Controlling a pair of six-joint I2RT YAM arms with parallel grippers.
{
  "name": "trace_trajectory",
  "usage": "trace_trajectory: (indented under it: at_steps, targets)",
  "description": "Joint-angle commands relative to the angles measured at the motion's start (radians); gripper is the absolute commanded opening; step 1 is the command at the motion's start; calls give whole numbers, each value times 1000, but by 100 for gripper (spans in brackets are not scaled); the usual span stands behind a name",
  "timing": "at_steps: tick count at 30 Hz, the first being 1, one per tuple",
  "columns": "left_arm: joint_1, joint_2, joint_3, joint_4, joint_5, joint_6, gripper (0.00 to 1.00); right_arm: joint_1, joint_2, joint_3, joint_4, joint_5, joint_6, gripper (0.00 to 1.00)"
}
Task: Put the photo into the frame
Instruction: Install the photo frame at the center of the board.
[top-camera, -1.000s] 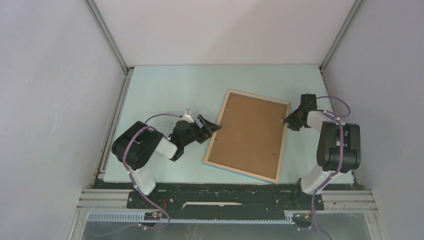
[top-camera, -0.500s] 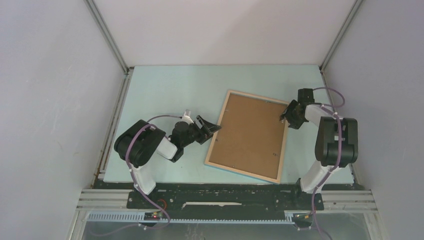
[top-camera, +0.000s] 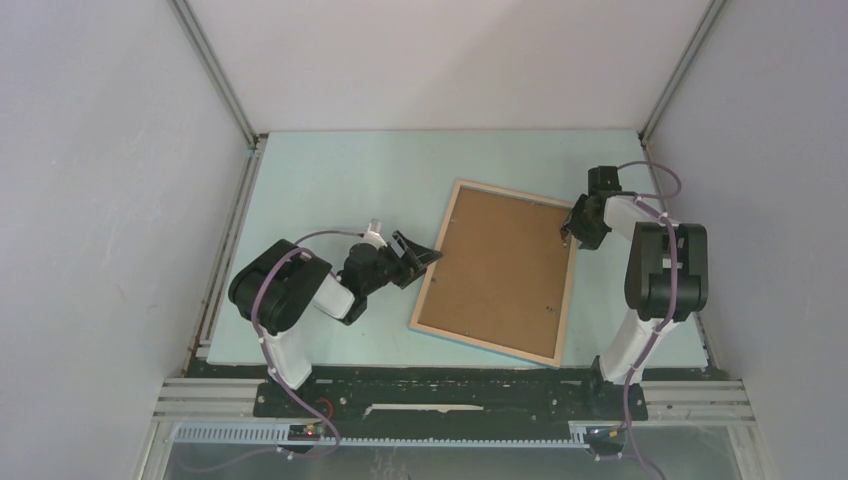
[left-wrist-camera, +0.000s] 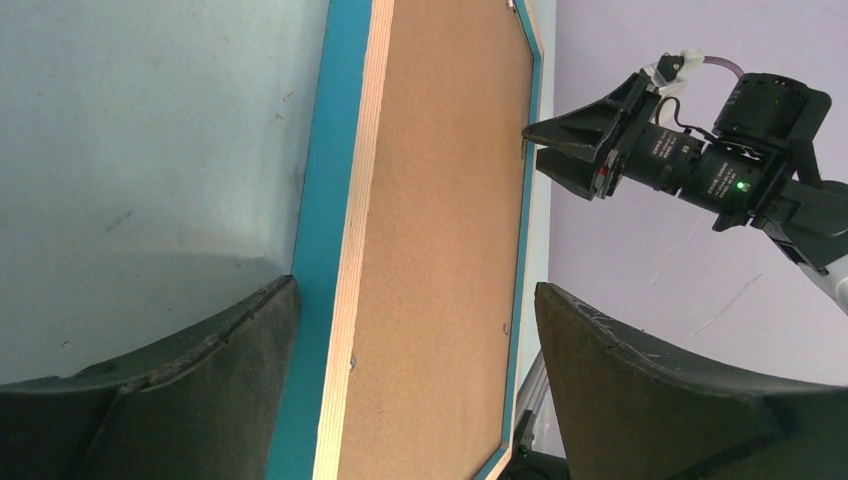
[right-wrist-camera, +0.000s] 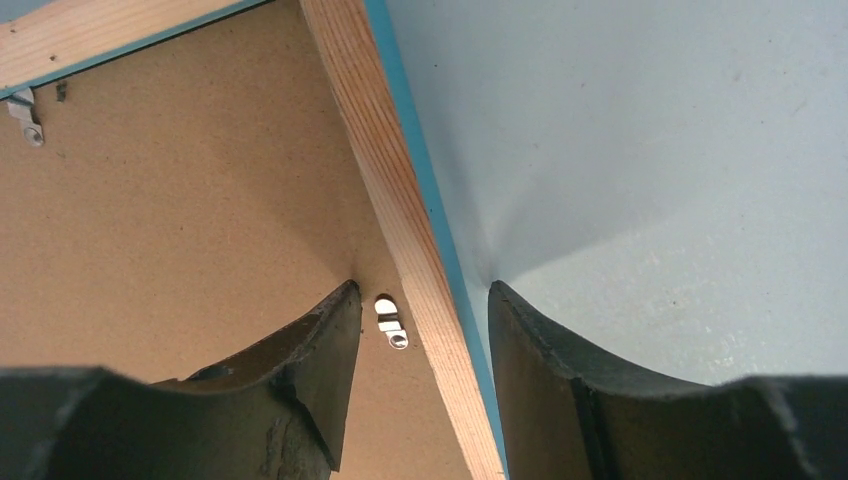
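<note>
**Frame, face down, between two open grippers**

Item 1. The frame (top-camera: 484, 343): lies flat on the table (top-camera: 330, 190), right of centre and skewed a little from the table's edges. The light wood back is uppermost. The bright blue front shows only as a thin line along the outer edge.

Item 2. Brown backing board (top-camera: 500, 268): fills the frame's opening. A small metal clip (right-wrist-camera: 389, 322) sits on the board just inside the right rim. A second clip (right-wrist-camera: 25, 115) sits near the far rim.

Item 3. Right gripper (right-wrist-camera: 422, 287): low over the far part of the frame's right rim. Its jaws are parted and hold nothing. One finger is over the board beside the first clip and the other is over the bare table, with the wood rim in the gap between them. Contact with the frame cannot be told.

Item 4. Left gripper (top-camera: 424, 264): at the frame's left rim, about midway along it. Its jaws are spread wide and empty, and in the wrist view the rim runs up between the two fingers. Contact cannot be told here either.

Item 5. Surroundings: pale grey walls enclose the table on three sides, and purple cables run along both arms.
</note>
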Motion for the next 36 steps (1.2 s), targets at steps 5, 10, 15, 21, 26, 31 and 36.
trace_trajectory:
  at_steps: [5,10,15,21,26,31,36]
  targets:
    - [-5,-9,-20,43,25,-4,88,36,13,-13,-57,79,-27,56]
    - [-5,-10,-21,43,27,-3,88,6,-25,-56,-35,26,-37,48]
    - [-5,-11,-14,28,26,8,88,-7,-49,-88,-23,-8,-44,48]
    - [-10,-15,-15,27,17,6,88,-7,-67,-111,-13,-26,-52,51]
    - [-10,-18,-17,27,17,9,88,-17,-43,-111,4,-26,-62,48]
    - [-10,-17,-15,19,18,13,88,-26,-34,-112,4,-51,-43,27]
    - [-9,-20,-17,22,19,6,88,-24,-56,-122,12,-80,-14,11]
